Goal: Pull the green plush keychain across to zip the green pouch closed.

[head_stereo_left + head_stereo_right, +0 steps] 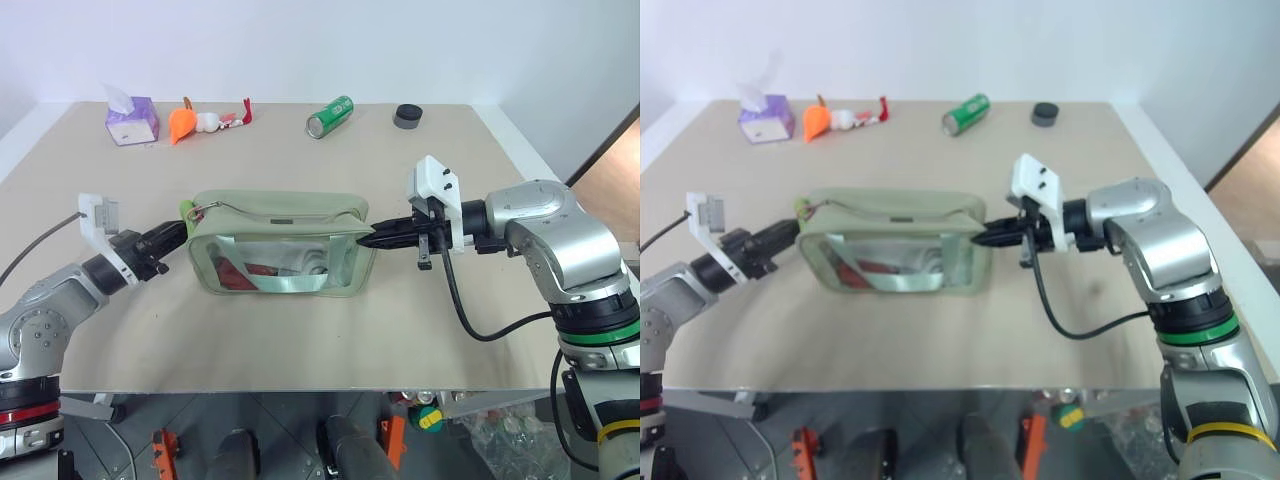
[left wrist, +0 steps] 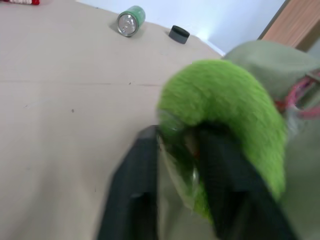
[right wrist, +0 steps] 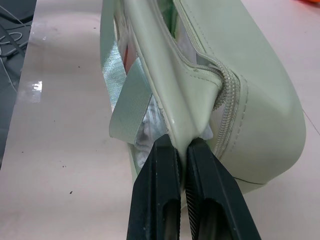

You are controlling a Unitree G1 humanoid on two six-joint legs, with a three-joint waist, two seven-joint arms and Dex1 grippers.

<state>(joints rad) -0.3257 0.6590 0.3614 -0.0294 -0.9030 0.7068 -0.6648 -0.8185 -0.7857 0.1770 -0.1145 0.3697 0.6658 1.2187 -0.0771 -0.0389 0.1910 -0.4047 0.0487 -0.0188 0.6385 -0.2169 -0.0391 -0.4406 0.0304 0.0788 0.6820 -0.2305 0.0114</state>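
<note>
1. Green pouch (image 1: 280, 245) mid-counter (image 1: 300, 340), zipper unzipped so far.
2. Right tool (image 3: 181, 150) pinches the pouch's end.
3. Left tool (image 2: 175, 165) closing on green plush keychain (image 2: 225, 100) at the opposite end; pull remains.

We see no words or numbers we can read on the can (image 1: 330, 116), the box (image 1: 132, 121) or the pouch (image 1: 280, 212).
</note>
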